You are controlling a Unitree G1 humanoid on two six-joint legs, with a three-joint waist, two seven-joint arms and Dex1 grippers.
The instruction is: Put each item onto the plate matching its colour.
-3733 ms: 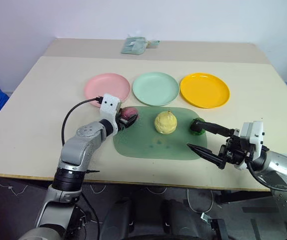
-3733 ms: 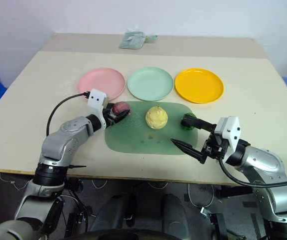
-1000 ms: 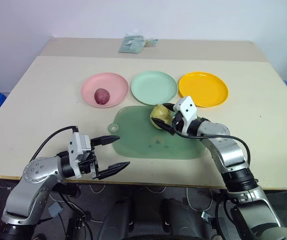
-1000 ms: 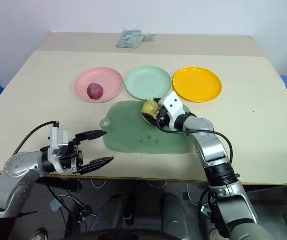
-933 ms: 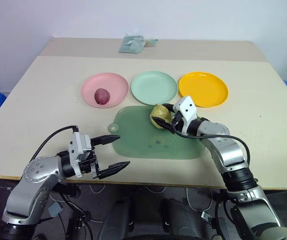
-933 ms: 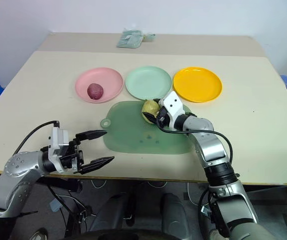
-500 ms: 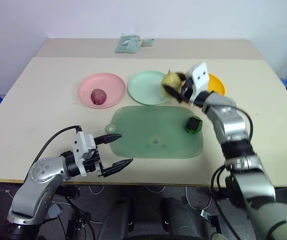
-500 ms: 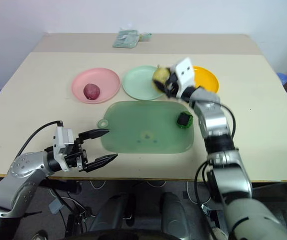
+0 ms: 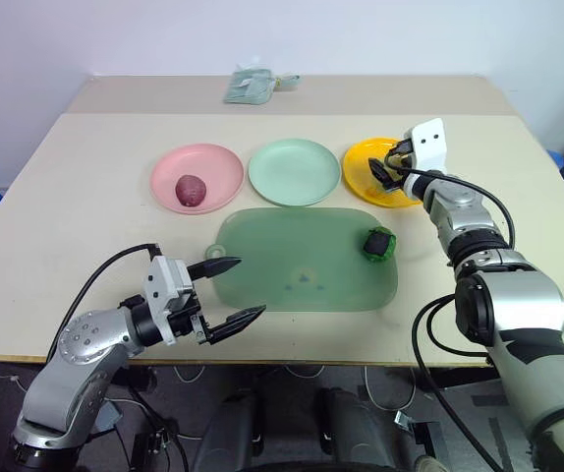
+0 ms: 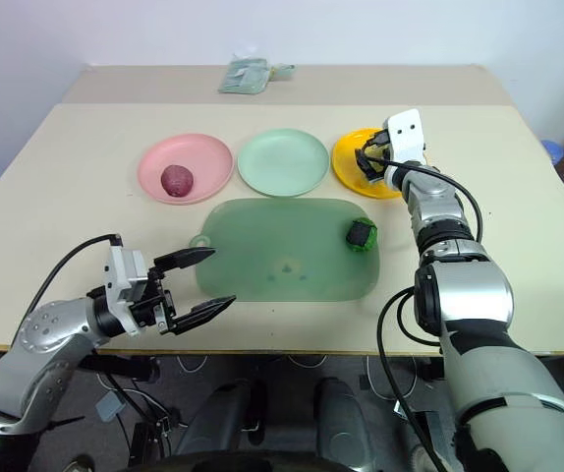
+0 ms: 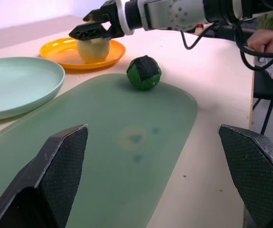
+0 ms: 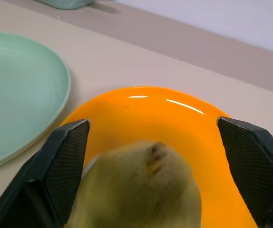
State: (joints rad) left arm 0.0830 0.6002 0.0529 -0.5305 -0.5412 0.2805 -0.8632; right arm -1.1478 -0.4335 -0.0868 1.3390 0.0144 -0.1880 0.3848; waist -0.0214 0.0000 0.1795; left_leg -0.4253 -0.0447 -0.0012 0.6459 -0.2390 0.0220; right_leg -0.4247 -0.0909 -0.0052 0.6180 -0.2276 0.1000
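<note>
A pale yellow pear-like item [image 11: 93, 49] sits on the yellow-orange plate [image 9: 363, 175] at the far right of the row. My right gripper [image 9: 390, 169] hovers over it, open, with its fingers [image 12: 70, 156] clear of the fruit on both sides. On the pink plate [image 9: 169, 167] lies the purple-red item [image 9: 193, 189]. The mint green plate [image 9: 294, 172] between them is bare. The dark green knobbly item [image 9: 377, 242] rests on the mat's right end. My left gripper [image 9: 252, 286] stands open and empty near the table's front edge.
The large translucent green mat [image 9: 292, 270] lies in front of the plates. A greenish packet [image 9: 253, 87] sits at the table's far edge. A person's hand [image 11: 265, 40] shows beyond the table's right side.
My right gripper carried the pear from the mat's far edge up and right to the yellow plate and opened, leaving it there. The left gripper moved back toward the table's front edge.
</note>
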